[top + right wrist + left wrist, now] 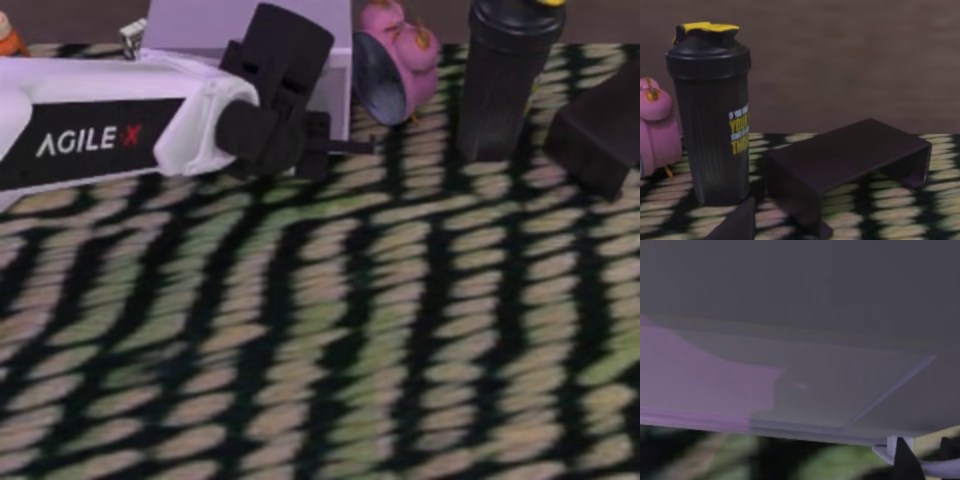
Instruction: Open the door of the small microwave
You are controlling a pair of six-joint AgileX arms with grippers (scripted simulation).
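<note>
left gripper [345,146] is right up against the front of the microwave [250,25] at the back of the table [330,330], left of centre. the wrist view shows dark fingertips [904,460] either side of the white handle [895,444], though whether they're actually clamped on it, i can't tell. the door [815,385] fills that view, window greyish, purple patch on the front. the risks from here: if the grip is loose, the fingers slide off the thin bar as the arm pulls. pull straight instead of along the hinge arc and the light microwave could drag or tip. the pink clock [398,60] sits just beside it, out of the swing path. right arm is parked by the shaker [712,115] and the dark stand [850,160].
</note>
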